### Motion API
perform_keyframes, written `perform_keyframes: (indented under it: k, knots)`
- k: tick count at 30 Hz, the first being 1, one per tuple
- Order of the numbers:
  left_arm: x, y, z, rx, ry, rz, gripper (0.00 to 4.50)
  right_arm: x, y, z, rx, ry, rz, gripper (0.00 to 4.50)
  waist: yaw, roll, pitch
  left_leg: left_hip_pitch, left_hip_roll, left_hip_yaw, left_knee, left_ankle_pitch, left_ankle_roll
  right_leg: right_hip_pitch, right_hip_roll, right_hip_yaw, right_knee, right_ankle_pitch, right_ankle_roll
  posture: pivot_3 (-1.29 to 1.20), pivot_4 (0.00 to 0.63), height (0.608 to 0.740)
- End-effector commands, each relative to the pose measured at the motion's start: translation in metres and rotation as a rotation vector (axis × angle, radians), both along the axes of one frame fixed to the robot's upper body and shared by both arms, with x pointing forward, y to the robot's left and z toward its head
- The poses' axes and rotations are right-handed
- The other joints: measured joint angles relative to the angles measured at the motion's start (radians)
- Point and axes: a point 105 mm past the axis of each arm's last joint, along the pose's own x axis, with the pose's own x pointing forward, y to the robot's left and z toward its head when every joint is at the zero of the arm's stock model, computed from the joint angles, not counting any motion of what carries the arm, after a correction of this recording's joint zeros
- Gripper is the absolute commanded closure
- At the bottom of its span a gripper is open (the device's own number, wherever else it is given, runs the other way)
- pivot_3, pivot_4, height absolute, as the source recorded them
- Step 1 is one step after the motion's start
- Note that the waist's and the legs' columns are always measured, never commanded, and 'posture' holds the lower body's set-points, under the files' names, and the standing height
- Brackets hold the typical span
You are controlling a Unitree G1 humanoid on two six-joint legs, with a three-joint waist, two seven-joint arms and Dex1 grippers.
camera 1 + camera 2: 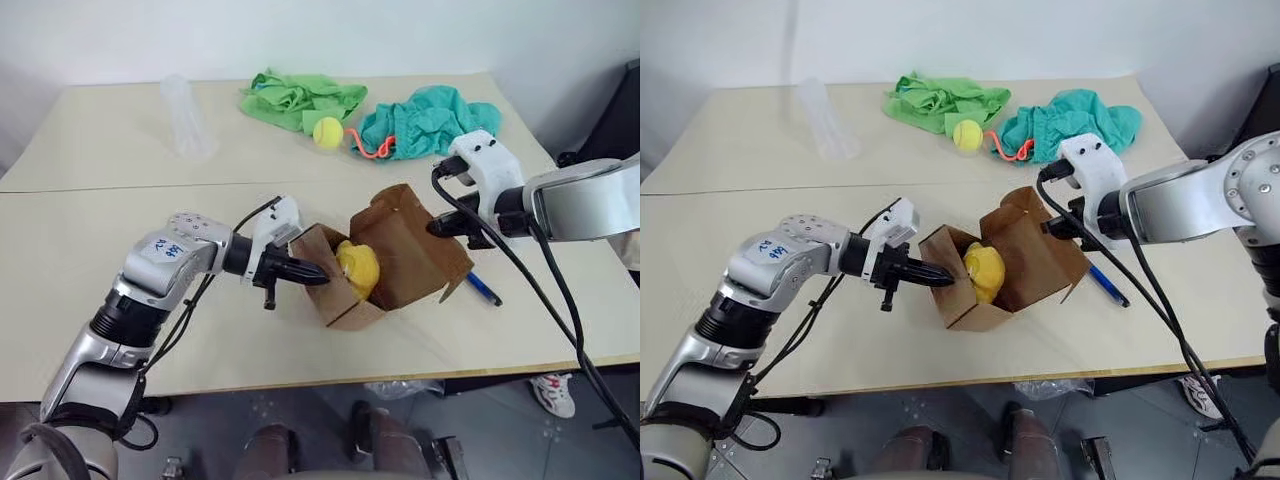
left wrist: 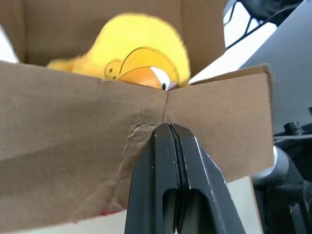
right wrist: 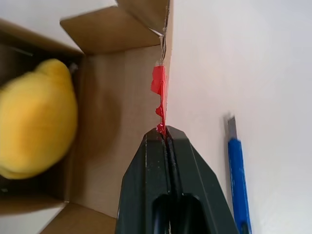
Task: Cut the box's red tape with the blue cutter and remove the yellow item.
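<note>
The box (image 1: pixel 385 262) lies open, the yellow item (image 1: pixel 358 268) inside. The left claw (image 1: pixel 318 270) presses against its nine-o'clock side; the right claw (image 3: pixel 165 130) pinches its three-o'clock flap at the red tape (image 3: pixel 159 100).

We see a brown cardboard box (image 1: pixel 395 255) holding a deep-yellow item (image 1: pixel 358 267) with an orange patch outlined in black; red tape (image 3: pixel 159 100) marks the box's flap edge. Beside the box lies a blue cutter (image 3: pixel 239 183). Beyond the box sit a yellow-green ball (image 1: pixel 327 132), a green cloth (image 1: pixel 300 98) and a teal cloth (image 1: pixel 425 120).
</note>
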Motion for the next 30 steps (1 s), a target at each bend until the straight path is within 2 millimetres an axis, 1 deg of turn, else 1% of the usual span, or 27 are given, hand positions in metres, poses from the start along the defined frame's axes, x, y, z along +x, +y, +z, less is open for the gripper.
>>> perform_keyframes:
  k: [1, 5, 8, 12, 15, 18, 20, 21, 26, 30]
  knots:
    - [0.008, 0.009, -0.026, 0.092, 0.025, 0.084, 4.5, -0.003, -0.003, 0.003, 0.057, -0.019, -0.006, 4.49, 0.003, 0.0, 0.0, 0.0, 0.0, 0.0, 0.0, 0.0, 0.0, 0.0, 0.0, 0.0, 0.0, 0.0, 0.0, 0.0, 0.15, 0.74]
    - [0.012, 0.006, -0.027, 0.081, 0.012, 0.11, 4.5, -0.006, -0.009, -0.032, 0.111, 0.071, -0.06, 4.49, 0.001, -0.001, 0.0, -0.003, -0.001, -0.001, 0.002, 0.001, 0.001, -0.001, 0.0, 0.0, -0.002, 0.003, 0.002, 0.0, 0.15, 0.74]
    - [0.015, 0.006, -0.028, 0.072, 0.008, 0.134, 4.5, -0.007, -0.012, -0.047, 0.132, 0.098, -0.097, 4.49, -0.001, -0.001, 0.001, -0.006, 0.0, 0.0, 0.001, 0.0, 0.001, -0.003, 0.0, 0.0, -0.003, 0.003, 0.002, 0.0, 0.15, 0.74]
    - [0.023, 0.004, -0.027, 0.056, -0.005, 0.16, 4.5, -0.008, -0.01, -0.054, 0.144, 0.092, -0.123, 4.49, -0.002, -0.001, 0.001, -0.004, 0.0, 0.001, 0.0, 0.0, 0.001, -0.003, 0.001, 0.0, -0.003, 0.003, 0.002, 0.0, 0.15, 0.74]
    - [0.026, 0.0, -0.026, 0.045, -0.01, 0.164, 4.5, -0.006, -0.003, -0.044, 0.152, 0.019, -0.133, 4.49, -0.003, -0.001, 0.001, -0.003, 0.0, 0.001, 0.0, 0.001, 0.001, -0.003, 0.001, 0.001, -0.003, 0.003, 0.002, 0.0, 0.15, 0.74]
    - [0.027, 0.0, -0.025, 0.042, -0.011, 0.167, 4.5, -0.002, -0.001, -0.035, 0.157, -0.052, -0.143, 4.49, -0.003, -0.001, 0.001, -0.003, 0.0, 0.001, 0.0, 0.001, 0.001, -0.003, 0.001, 0.001, -0.002, 0.003, 0.002, 0.0, 0.15, 0.74]
    - [0.029, 0.001, -0.025, 0.041, -0.011, 0.171, 4.5, -0.005, 0.005, -0.032, 0.191, -0.06, -0.101, 4.1, -0.003, -0.001, 0.001, -0.003, 0.0, 0.001, 0.0, 0.001, 0.001, -0.003, 0.001, 0.001, -0.002, 0.003, 0.002, 0.0, 0.15, 0.74]
    - [0.029, 0.001, -0.025, 0.042, -0.01, 0.173, 4.5, -0.002, 0.002, -0.029, 0.193, -0.094, -0.12, 3.95, -0.002, -0.001, 0.001, -0.003, 0.0, 0.001, 0.0, 0.001, 0.001, -0.003, 0.001, 0.001, -0.002, 0.003, 0.002, 0.0, 0.15, 0.74]
    - [0.032, 0.006, -0.026, 0.05, -0.007, 0.183, 4.5, 0.001, -0.014, -0.028, 0.157, -0.163, -0.13, 2.28, -0.001, -0.001, 0.001, -0.004, 0.0, 0.001, 0.0, 0.0, 0.001, -0.003, 0.001, 0.001, -0.003, 0.004, 0.002, 0.0, 0.15, 0.74]
    - [0.034, 0.01, -0.027, 0.058, -0.008, 0.191, 4.5, 0.004, -0.019, -0.018, 0.17, -0.25, -0.107, 0.84, -0.002, -0.001, 0.001, -0.003, 0.0, 0.001, 0.0, 0.0, 0.001, -0.003, 0.001, 0.001, -0.003, 0.004, 0.002, 0.0, 0.15, 0.74]
